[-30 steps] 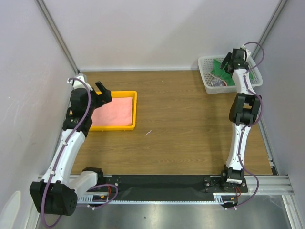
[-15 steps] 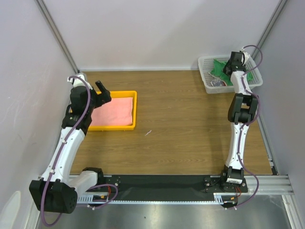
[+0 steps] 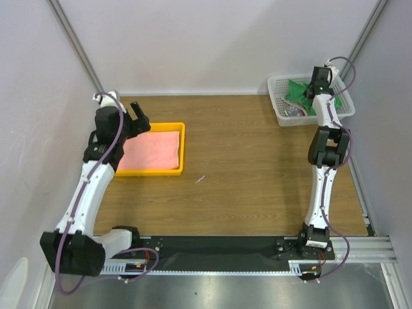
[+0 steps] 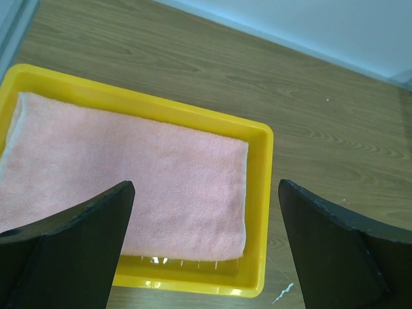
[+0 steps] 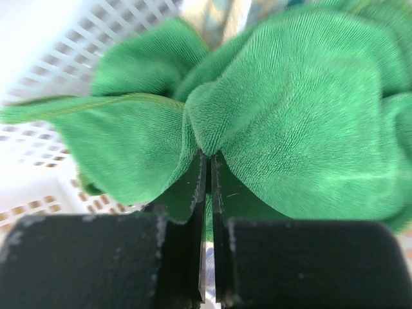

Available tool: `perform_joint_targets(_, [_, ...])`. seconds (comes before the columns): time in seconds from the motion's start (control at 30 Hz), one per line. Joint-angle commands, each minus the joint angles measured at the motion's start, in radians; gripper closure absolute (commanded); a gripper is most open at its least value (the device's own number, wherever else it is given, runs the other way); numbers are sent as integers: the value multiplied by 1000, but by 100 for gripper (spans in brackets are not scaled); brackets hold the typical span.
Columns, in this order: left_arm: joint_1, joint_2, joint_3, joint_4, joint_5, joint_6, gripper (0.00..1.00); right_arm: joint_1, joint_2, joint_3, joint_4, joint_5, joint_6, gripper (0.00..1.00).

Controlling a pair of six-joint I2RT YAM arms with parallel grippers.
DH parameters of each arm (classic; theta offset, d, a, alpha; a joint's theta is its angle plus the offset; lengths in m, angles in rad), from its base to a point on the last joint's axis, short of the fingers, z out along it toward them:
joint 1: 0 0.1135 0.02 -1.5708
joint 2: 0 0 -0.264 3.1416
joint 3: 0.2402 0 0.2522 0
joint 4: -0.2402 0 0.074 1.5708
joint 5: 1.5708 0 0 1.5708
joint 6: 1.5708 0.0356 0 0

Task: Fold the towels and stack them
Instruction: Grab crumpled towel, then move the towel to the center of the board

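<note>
Salmon-pink towel (image 4: 129, 187), just one, lies flat in the single yellow tray (image 4: 261, 212) at the left of the wooden tabletop (image 3: 257, 167). The left hand (image 4: 206, 193) hangs above it, fingers spread wide, grasping nothing. At the far right, one white mesh basket (image 3: 278, 96) holds a bunched green towel (image 5: 290, 109) and a patterned one (image 3: 293, 111), barely visible. The right arm stretches out to it, its hand (image 5: 206, 161) pinched onto the green towel.

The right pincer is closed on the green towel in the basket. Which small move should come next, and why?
Probably a short lift upward. The right pincer is shut on a fold of the green towel, which lies in the white mesh basket; rising first should clear its wall before moving to the table.
</note>
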Motion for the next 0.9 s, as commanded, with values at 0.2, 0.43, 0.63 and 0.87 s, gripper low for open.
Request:
perform_joint_targets(0.2, [-93, 208, 85, 31, 119, 80, 1, 39, -425, 55, 75, -4, -108, 100])
perform_joint_targets(0.43, [-210, 418, 222, -42, 62, 149, 2, 120, -620, 53, 61, -46, -179, 100])
perform_joint_targets(0.63, [-244, 496, 282, -19, 90, 158, 2, 193, -780, 46, -10, -131, -182, 100])
perform_joint_targets(0.87, [-250, 552, 392, -7, 188, 168, 1, 322, -991, -173, -54, -377, -121, 100])
